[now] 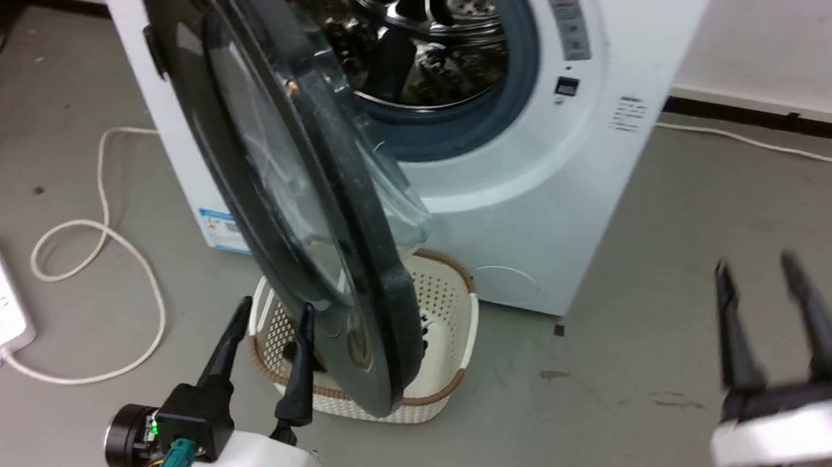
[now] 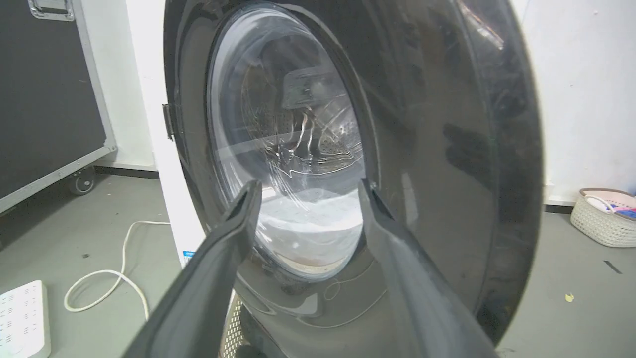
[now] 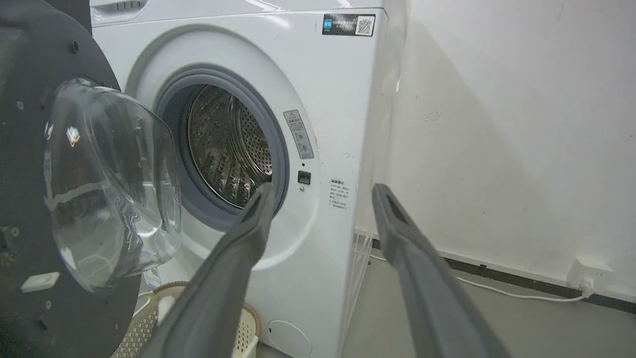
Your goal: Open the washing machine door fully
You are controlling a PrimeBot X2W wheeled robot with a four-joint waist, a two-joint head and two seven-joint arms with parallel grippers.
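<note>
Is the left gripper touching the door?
Cannot tell. In head view the left gripper overlaps the washing machine door; neither contact nor gap shows.

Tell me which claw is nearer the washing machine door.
Left. The left claw is right at the lower outer face of the washing machine door; the right claw hangs well apart, to its right.

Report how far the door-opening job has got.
Done: the washing machine door is unlatched and swung well clear of the washing machine, baring the drum. In hand: the open left pincer sits at the door's outer face, contact unclear; the open right pincer hangs apart. Left: nothing.
</note>
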